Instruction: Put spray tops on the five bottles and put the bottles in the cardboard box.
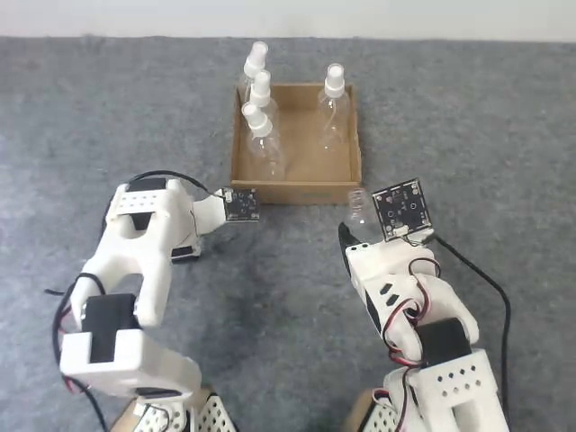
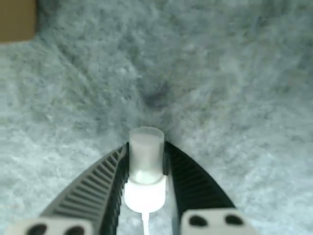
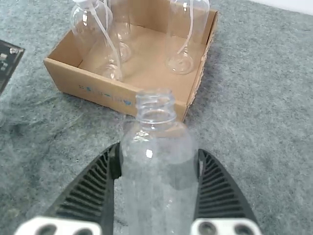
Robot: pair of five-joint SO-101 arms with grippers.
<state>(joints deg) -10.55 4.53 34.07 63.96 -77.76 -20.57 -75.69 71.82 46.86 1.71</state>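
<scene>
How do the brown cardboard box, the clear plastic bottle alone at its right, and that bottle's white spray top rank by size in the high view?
largest: brown cardboard box
clear plastic bottle
smallest: white spray top

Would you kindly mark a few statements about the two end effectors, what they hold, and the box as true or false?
1. The left end effector is shut on a spray top. True.
2. The bottle in the right end effector already wears a spray top. False: its neck is open.
3. That bottle stands inside the cardboard box. False: it is held outside, in front of the box's front wall.
4. Several capped bottles stand in the box. True.
</scene>
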